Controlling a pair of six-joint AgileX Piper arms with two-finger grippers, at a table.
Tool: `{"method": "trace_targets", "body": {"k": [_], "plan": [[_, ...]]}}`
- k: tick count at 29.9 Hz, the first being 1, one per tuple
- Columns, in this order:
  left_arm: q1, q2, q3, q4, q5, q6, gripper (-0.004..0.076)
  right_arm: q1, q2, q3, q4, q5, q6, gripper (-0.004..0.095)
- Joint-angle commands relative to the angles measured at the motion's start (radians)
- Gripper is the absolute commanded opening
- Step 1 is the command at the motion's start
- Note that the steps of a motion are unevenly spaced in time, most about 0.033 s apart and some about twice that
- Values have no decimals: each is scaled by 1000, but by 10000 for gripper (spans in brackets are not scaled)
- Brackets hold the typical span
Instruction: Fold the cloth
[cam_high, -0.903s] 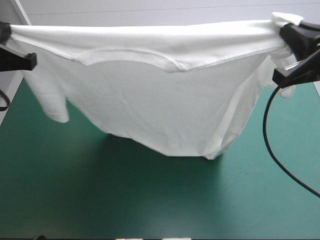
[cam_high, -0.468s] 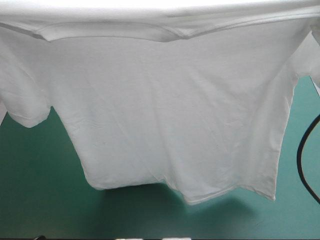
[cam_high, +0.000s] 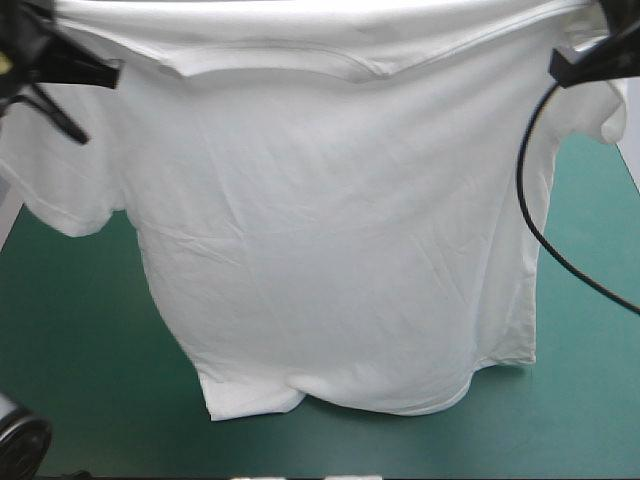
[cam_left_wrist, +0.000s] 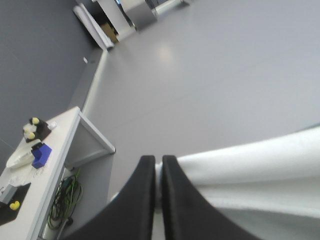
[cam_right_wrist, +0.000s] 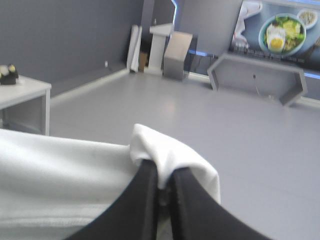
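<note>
**White T-shirt hangs full length between two raised arms**

White cloth fills most of the overhead view. Nearest the robot, a narrow strip of the table's teal-green cover (cam_high: 100, 440) lies bare. Just beyond it the hem (cam_high: 340, 405) of the T-shirt (cam_high: 330, 230) hangs at or just above the cover; contact cannot be told. From there the shirt rises as one smooth sheet to the collar (cam_high: 270, 65). Its long axis runs from hem up to shoulders, and the shoulder line is stretched left to right. A claw pinches each end of that line. The left gripper (cam_left_wrist: 158, 162) has its black fingers (cam_left_wrist: 137, 200) pressed together on a fold of cloth. The right gripper (cam_right_wrist: 162, 172) does likewise, with a tuft of white poking past its tips. The shirt therefore hangs wholly below both claws, each equally near. Laying it flat would likely mean lowering it toward the far side, since little cover is left before the hem. Bare cover shows on either side; the far table is hidden behind the cloth.
</note>
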Motion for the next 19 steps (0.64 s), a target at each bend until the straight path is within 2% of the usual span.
{"method": "trace_targets", "body": {"k": [1,5,8,14,19], "plan": [[0,83,-11,27,-82,-11,-8,-4,89,-14,-63,-71,0,-15],[18,188,-11,40,-131,-73,-8,-8,229,-14,-113,-116,24,-15],[79,252,-11,-49,-198,-113,-8,-8,327,-14,-143,-182,44,-15],[257,366,-11,-283,-262,-168,-8,-8,507,-14,-131,-361,42,-15],[317,457,-11,-295,-296,-187,-8,-8,618,-14,-134,-429,38,-15]]}}
